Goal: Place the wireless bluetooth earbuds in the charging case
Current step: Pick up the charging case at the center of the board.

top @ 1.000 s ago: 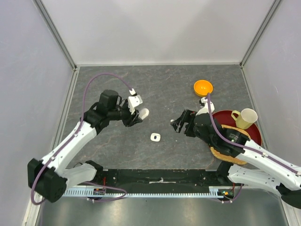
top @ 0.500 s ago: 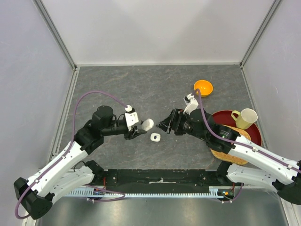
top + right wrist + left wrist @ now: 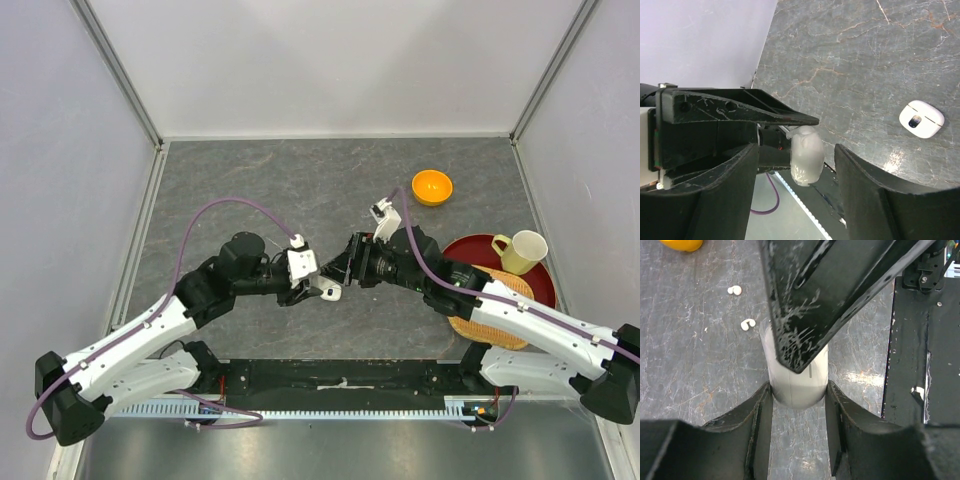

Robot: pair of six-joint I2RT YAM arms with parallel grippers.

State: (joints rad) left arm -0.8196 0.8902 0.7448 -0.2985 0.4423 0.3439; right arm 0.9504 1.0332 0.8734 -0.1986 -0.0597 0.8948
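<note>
Plainly early: left end effector [image 3: 799,390] clamps a white pill-shaped plastic charging case [image 3: 796,374], right end effector [image 3: 796,148] gapes open right by it; two tiny white earbuds [image 3: 747,324] lie loose at its eleven o'clock on the desk [image 3: 700,370].

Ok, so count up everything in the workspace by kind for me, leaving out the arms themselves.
White charging cases: 2, one between the left jaws, one lying on the table
Earbuds in view: 2
Orange bowl: 1
Yellow mug: 1
Red plate: 1
Woven mat: 1
Total: 8
</note>
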